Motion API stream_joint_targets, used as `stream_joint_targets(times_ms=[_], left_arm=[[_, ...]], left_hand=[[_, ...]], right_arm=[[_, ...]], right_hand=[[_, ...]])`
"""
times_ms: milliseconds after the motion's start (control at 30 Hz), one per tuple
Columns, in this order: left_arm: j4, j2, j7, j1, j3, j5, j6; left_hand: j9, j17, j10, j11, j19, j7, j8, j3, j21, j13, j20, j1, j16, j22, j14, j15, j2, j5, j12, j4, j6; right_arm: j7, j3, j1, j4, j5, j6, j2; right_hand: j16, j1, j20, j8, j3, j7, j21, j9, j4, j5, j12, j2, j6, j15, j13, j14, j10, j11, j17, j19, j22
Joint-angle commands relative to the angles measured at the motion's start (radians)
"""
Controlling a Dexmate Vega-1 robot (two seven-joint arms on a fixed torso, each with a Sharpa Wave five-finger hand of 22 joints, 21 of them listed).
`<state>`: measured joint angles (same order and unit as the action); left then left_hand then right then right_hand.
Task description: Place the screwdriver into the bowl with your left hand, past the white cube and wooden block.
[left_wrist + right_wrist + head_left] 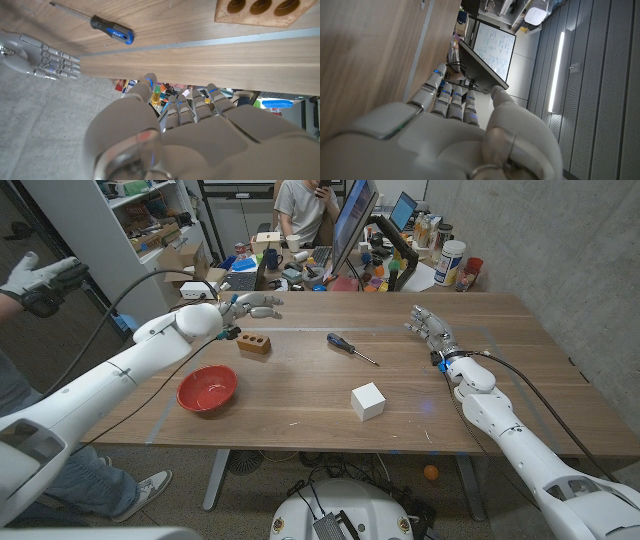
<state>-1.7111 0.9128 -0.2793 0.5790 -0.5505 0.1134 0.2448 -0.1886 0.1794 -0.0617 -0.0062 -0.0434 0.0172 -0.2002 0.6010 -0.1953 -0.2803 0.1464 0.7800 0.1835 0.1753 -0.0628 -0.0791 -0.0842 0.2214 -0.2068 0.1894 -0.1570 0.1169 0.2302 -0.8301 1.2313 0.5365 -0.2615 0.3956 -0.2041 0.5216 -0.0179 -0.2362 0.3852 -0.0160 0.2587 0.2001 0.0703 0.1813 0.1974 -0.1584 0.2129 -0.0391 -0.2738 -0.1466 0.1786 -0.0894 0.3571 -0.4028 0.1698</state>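
A screwdriver [350, 347] with a blue-and-black handle [112, 29] lies mid-table, its shaft pointing toward the right side. A red bowl [207, 389] sits near the front left. The wooden block [254, 344] with round holes [260, 9] lies between the bowl and the far edge. A white cube [368, 401] stands near the front middle. My left hand [255, 304] hovers at the far left of the table behind the block, fingers [175, 107] extended, holding nothing. My right hand [428, 326] hovers above the table's right side, fingers [447, 95] straight and empty, and appears in the left wrist view as the right hand [42, 57].
A person [305, 205] sits behind the table near a monitor [352, 225] and cluttered desk items. Another person's gloved hand [40, 278] and shoe [150, 485] show at the left edge. A cable [140, 290] runs along my left arm.
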Motion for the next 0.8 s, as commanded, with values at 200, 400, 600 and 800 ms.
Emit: stream_joint_targets(times_ms=[200,400,600,800], left_arm=[[-0.011,0.006,-0.22,-0.148,-0.111,0.357,-0.072],[0.029,-0.034,-0.285,-0.195,-0.144,0.452,-0.155],[0.076,-0.078,-0.324,-0.237,-0.169,0.524,-0.247],[0.138,-0.127,-0.356,-0.29,-0.201,0.592,-0.342]], left_hand=[[-0.006,0.004,0.02,-0.008,0.029,-0.02,-0.007,-0.009,0.007,0.003,0.006,0.028,-0.004,0.006,0.025,0.002,0.025,-0.016,0.002,-0.001,0.005],[-0.006,0.005,0.022,-0.013,0.036,-0.024,-0.009,-0.019,0.007,0.005,0.005,0.025,-0.002,0.006,0.03,0.007,0.035,-0.025,0.0,-0.01,0.0],[-0.006,0.005,0.027,-0.016,0.038,-0.027,-0.007,-0.026,0.005,0.006,0.004,0.023,-0.001,0.006,0.033,0.008,0.041,-0.031,0.0,-0.016,0.0],[-0.006,0.006,0.038,-0.019,0.045,-0.033,0.0,-0.039,0.005,0.008,0.002,0.015,0.001,0.007,0.037,0.009,0.057,-0.04,0.001,-0.02,0.017]], right_arm=[[-0.014,-0.005,-0.01,0.022,-0.003,-0.011,-0.001],[-0.021,-0.009,-0.007,0.018,-0.005,-0.027,-0.006],[-0.027,-0.014,0.0,0.011,-0.006,-0.045,-0.013],[-0.033,-0.017,0.006,0.009,-0.006,-0.051,-0.016]], right_hand=[[-0.01,0.012,-0.005,0.007,-0.001,0.0,-0.004,-0.002,0.003,0.002,0.007,-0.003,0.005,0.002,0.004,-0.013,0.01,-0.001,-0.003,-0.009,0.003],[-0.01,0.012,-0.006,0.009,-0.001,0.0,-0.006,-0.002,0.005,0.002,0.007,-0.003,0.006,0.002,0.007,-0.014,0.011,0.0,-0.005,-0.009,0.003],[-0.011,0.011,-0.006,0.01,-0.002,0.0,-0.008,-0.002,0.005,0.002,0.007,-0.003,0.006,0.001,0.009,-0.015,0.012,-0.001,-0.006,-0.009,0.003],[-0.01,0.01,-0.007,0.012,-0.003,0.0,-0.011,-0.003,0.006,0.002,0.007,-0.003,0.007,0.001,0.012,-0.014,0.013,-0.002,-0.008,-0.009,0.003]])
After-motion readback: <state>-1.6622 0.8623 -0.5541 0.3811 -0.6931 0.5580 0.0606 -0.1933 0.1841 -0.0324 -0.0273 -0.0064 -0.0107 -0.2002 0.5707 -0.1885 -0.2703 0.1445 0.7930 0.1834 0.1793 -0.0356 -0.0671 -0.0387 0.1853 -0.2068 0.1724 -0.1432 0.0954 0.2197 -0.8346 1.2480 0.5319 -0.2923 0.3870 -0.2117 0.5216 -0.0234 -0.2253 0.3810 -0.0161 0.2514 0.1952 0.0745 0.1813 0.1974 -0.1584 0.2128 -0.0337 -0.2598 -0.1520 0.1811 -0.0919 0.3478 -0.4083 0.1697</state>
